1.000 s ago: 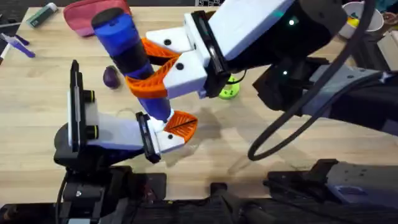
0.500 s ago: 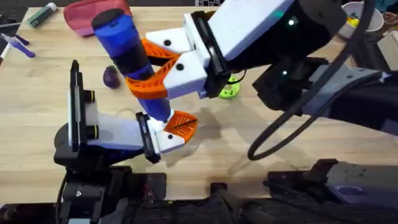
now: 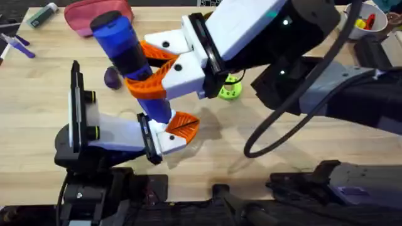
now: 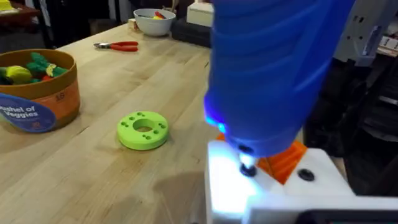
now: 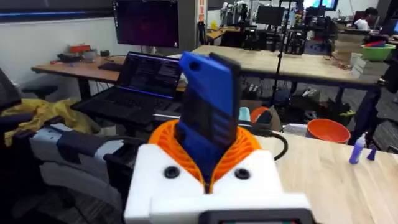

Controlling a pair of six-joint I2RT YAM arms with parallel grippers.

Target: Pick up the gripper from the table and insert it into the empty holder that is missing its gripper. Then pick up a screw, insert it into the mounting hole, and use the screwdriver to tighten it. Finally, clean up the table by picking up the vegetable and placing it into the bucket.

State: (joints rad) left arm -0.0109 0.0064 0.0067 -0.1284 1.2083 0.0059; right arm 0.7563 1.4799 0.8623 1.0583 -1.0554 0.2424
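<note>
One tightening step in hand: right gripper (image 3: 149,70) clamps the screwdriver (image 3: 129,59), tip seated on the screw in the holder (image 4: 273,186) near the table's (image 3: 301,150) front edge. Keep the driver plumb, pressure light. Left gripper's fingers: closed.

The bucket (image 4: 38,93) carries a blue band with white lettering, cut off at the frame's edge; the part that shows reads "shel of VEGGIES". No other writing can be read on anything else.
</note>
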